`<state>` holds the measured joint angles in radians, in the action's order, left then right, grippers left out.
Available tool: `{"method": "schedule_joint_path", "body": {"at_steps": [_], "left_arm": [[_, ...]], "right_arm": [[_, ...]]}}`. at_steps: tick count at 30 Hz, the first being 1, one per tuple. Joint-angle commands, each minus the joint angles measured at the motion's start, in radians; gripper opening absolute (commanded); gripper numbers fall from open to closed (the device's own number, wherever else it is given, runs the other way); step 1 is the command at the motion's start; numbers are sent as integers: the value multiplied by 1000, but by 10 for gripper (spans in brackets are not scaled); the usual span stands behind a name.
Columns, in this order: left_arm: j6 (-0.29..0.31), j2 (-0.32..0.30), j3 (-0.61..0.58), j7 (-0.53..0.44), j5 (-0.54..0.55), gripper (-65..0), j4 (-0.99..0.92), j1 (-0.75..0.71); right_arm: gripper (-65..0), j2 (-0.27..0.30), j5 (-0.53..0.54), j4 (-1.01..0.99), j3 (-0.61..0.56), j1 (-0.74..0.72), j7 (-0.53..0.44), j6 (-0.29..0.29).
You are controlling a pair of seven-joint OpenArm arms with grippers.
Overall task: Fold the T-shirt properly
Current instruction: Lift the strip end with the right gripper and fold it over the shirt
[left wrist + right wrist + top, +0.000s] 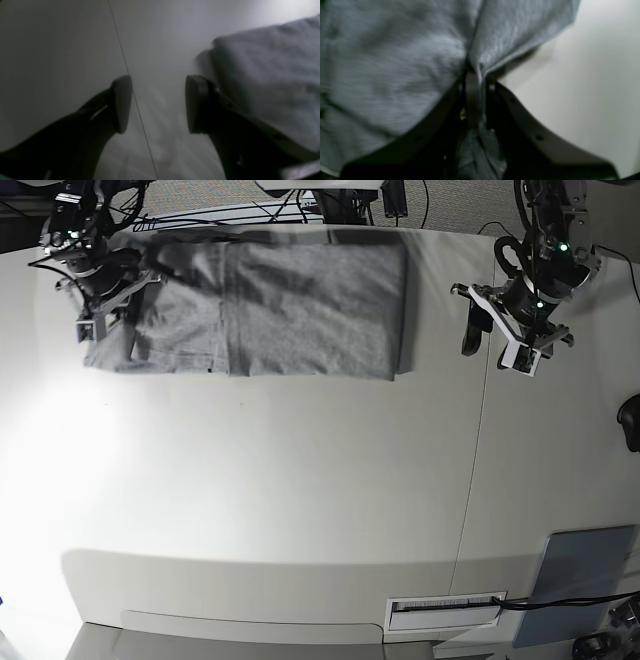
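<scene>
White table (300, 480); right gripper (476, 82) clamped on T-shirt (290, 305); left gripper (158, 103) apart, empty.

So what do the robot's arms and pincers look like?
Both arms are black with tiny green lights and dark cables behind them. The left pincer has two dark curved fingers with flat, rounded pads. The right pincer looks the same, with small screw holes along its fingers.
</scene>
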<state>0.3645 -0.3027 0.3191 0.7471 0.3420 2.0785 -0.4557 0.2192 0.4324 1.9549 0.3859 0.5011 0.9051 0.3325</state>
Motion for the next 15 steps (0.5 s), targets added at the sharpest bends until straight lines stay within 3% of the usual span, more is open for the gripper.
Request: {"method": "schedule_joint_path", "body": {"at_steps": [1,7,11,15], "left_arm": [[3,-11,4,-23,10,-320,6,1],[23,-11,4,-69,10,-320,-91,1],[104,-10,4,-106,11,-320,-189,2],[163,-10,4,-120,39,-320,-271,1]], "right_arm": [[-650,10,32,55,-1,-5,-11,11],[-650,-4,112,241,-122,-3,64,10],[-650,-54,57,323,-302,-6,71,9],[-650,-109,-69,335,-515,-45,70,-50]]}}
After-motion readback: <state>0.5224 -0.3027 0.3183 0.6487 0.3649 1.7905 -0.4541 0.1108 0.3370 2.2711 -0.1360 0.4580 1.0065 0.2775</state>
